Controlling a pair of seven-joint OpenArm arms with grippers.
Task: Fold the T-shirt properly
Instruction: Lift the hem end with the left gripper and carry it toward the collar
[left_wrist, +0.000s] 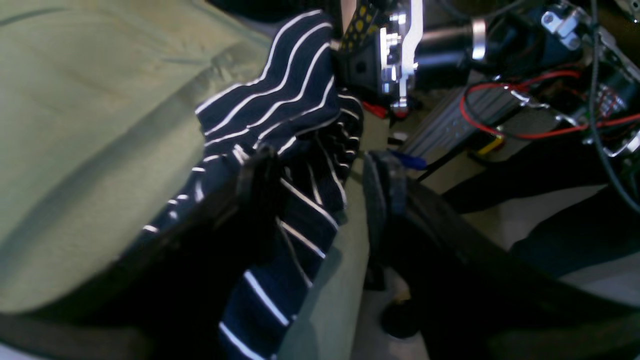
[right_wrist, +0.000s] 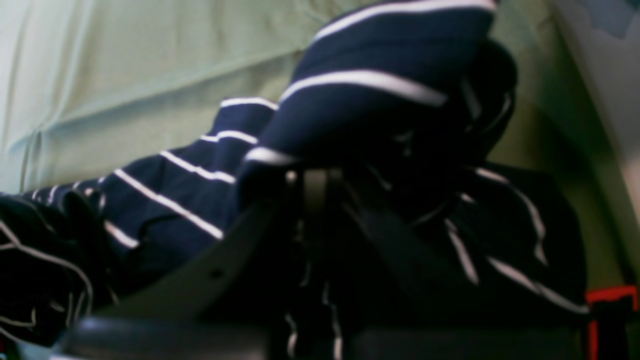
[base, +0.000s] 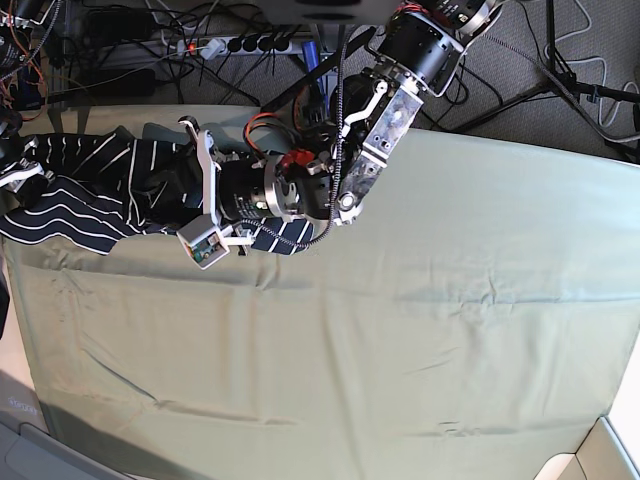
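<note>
The T-shirt (base: 90, 190), dark navy with thin white stripes, lies bunched along the far left edge of the pale green cloth (base: 400, 330). My left gripper (left_wrist: 317, 170) is open over the middle of the shirt. Its left finger (left_wrist: 255, 170) is over the striped fabric (left_wrist: 290, 100), and its right finger (left_wrist: 382, 180) is over bare cloth. My right gripper (right_wrist: 320, 185) is at the shirt's left end (base: 20, 172). Its dark fingers meet under a raised fold of the shirt (right_wrist: 380, 75) and appear shut on it. The fingertips are partly hidden by fabric.
Behind the table's far edge are a power strip and many cables (base: 230, 45), plus stand legs (base: 560, 70). In the left wrist view, an aluminium rail with red wires (left_wrist: 480, 115) lies just past the cloth's edge. The green cloth is wrinkled (base: 450, 300).
</note>
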